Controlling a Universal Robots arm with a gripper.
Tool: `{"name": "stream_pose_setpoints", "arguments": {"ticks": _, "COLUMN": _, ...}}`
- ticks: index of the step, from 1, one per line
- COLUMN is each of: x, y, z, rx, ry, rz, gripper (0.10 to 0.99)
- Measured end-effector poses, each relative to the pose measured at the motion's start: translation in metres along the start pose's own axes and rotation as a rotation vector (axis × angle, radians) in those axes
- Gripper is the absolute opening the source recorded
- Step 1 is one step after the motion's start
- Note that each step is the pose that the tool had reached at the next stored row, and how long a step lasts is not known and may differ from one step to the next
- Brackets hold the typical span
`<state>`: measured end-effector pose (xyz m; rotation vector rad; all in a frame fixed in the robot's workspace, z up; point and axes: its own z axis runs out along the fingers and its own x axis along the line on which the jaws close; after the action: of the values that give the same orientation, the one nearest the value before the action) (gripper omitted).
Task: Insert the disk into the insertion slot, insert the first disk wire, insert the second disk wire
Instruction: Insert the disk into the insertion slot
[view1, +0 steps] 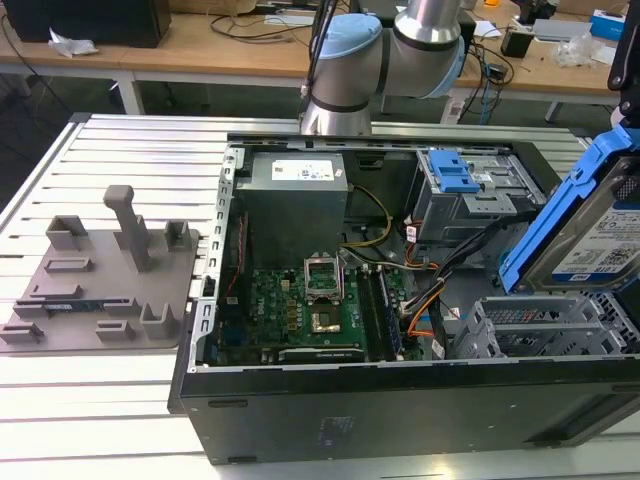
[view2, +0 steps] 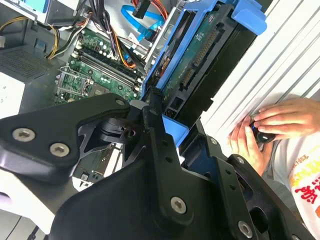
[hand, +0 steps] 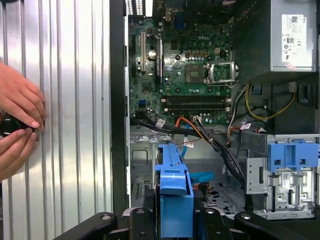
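Gripper (hand: 175, 220) clamped on disk (view1: 590, 235); you hold it tilted over insertion slot (view1: 540, 330), inside open computer case (view1: 400, 400). Person's hands (hand: 20, 102) on tabletop (hand: 75, 100) beside case.

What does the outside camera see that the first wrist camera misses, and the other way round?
The exterior view adds the grey fixture plate beside the computer case and the arm itself. The first wrist view adds a person's hands at the slatted table. Both share the motherboard, the power supply and the disk, clamped in the gripper.
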<state>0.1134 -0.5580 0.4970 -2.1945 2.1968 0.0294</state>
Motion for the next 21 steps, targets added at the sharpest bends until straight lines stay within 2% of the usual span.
{"name": "stream_pose_setpoints", "arguments": {"ticks": 4, "x": -0.0033, "y": -0.0015, "z": 0.0062, "rx": 0.000, "ry": -0.0003, "rz": -0.013, "gripper": 0.365}}
{"name": "stream_pose_setpoints", "arguments": {"ticks": 21, "x": -0.0048, "y": -0.0026, "z": 0.0221, "rx": -0.001, "ry": -0.0002, "rz": -0.021, "gripper": 0.365}}
